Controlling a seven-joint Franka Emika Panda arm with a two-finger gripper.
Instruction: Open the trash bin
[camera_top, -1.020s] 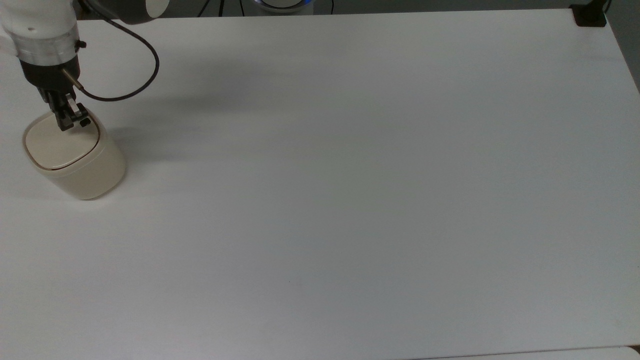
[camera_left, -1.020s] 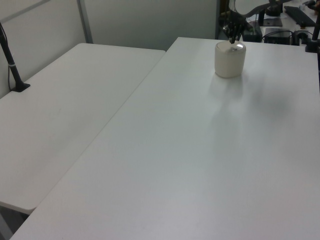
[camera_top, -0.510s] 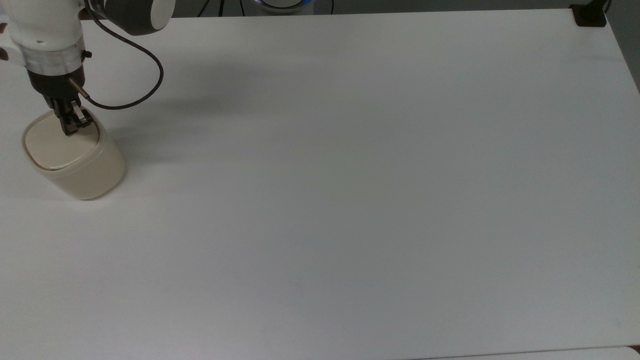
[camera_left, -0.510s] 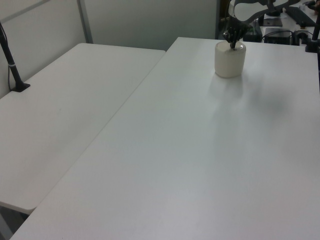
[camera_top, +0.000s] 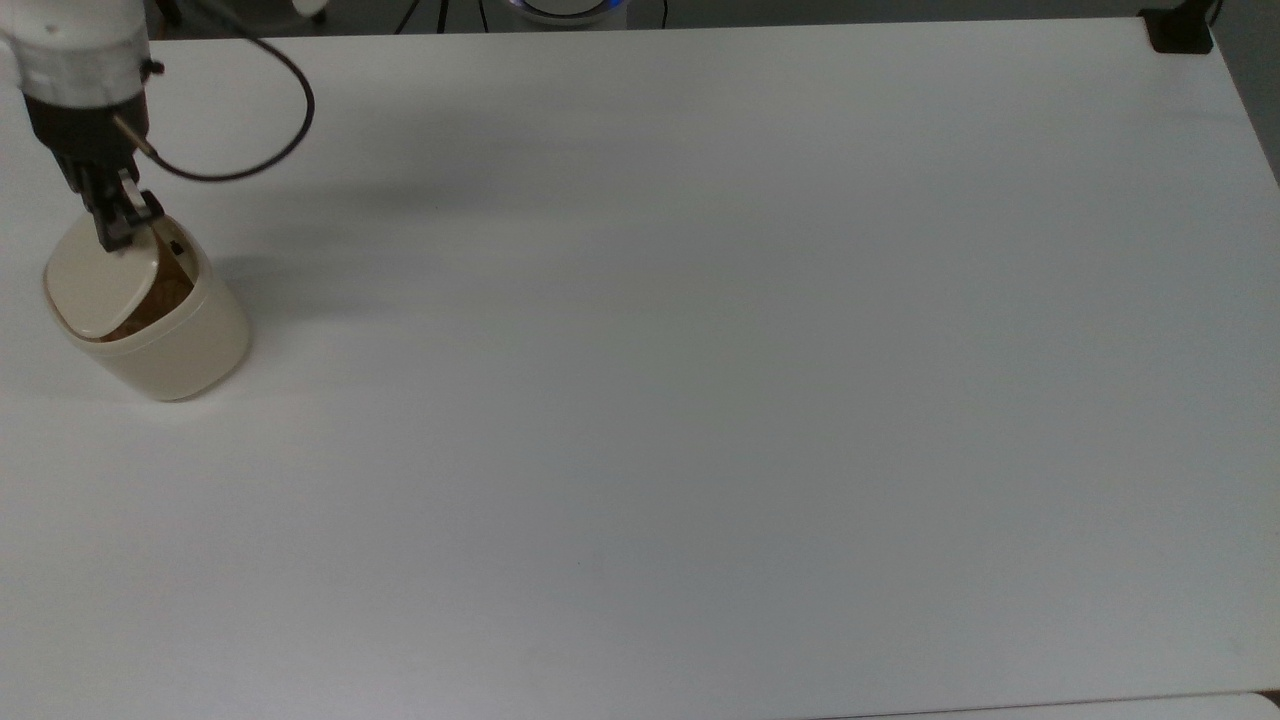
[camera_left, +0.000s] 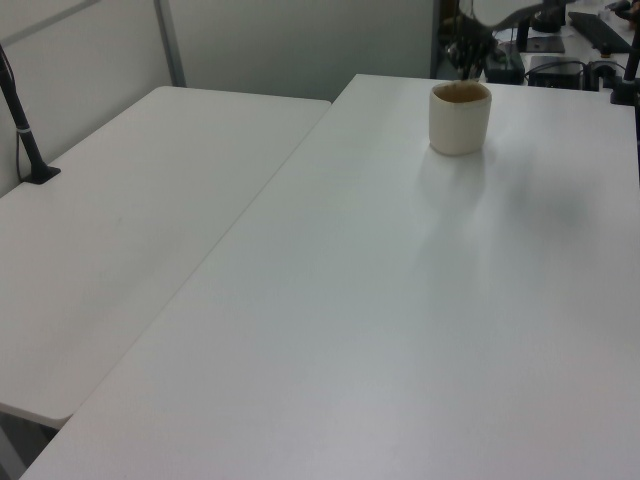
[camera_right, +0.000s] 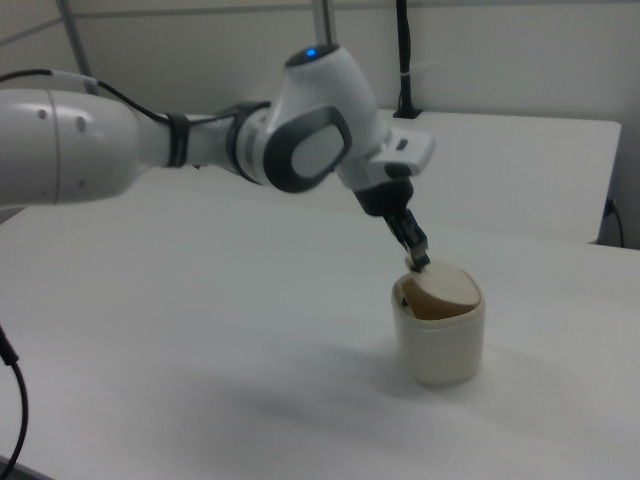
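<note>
So my end effector (camera_top: 118, 228) is sitting right at the top edge of the trash bin (camera_top: 160, 335), and the fingers are pinched down narrow, close together with basically no gap between them. I can't tell for sure if they're actually pinching the lid (camera_top: 100, 280) or just touching it.

The bin is directly below and a bit in front of my end effector, standing upright on the white table (camera_top: 700, 350), near the top view's left edge. It's a small cream-beige thing, rounded-square body with smooth plastic walls. The lid is tilting up, raised on the side nearest my fingertips, so there's a gap showing a brownish inside. In the right view the lid (camera_right: 445, 285) is sitting at a slant over the rim, with my end effector (camera_right: 418, 262) touching its high edge.
</note>
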